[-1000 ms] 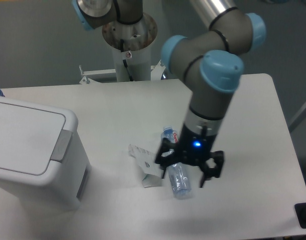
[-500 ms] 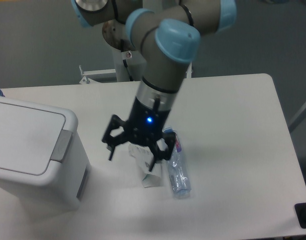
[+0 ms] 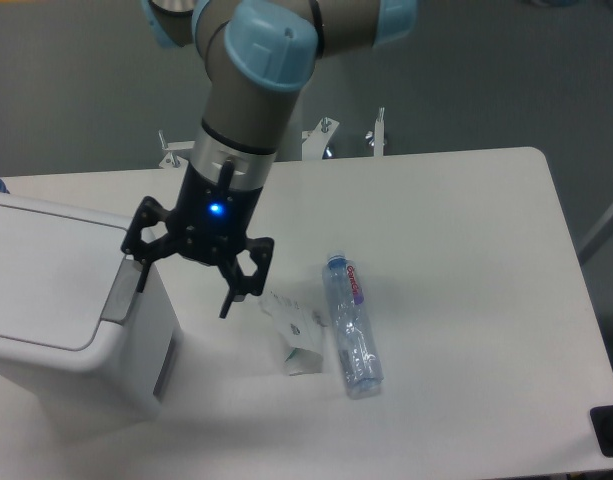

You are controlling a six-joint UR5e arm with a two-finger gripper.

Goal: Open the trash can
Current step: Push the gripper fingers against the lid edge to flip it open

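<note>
Two spread fingers of the open hand (image 3: 183, 291) point down beside the trash can (image 3: 66, 310)

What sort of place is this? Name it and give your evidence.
Probably a robotics lab test bench: an industrial arm with an open tool works over a bare white table staged with a trash can and a plastic bottle.

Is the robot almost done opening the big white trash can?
Not yet. The trash can has its flat lid down, so nothing is opened. The tool hangs open and empty beside the can's right edge, one finger close to the grey button strip; contact can't be judged. Left to do: press that strip so the lid pops up. The bottle and crumpled paper lie untouched on the table.
</note>
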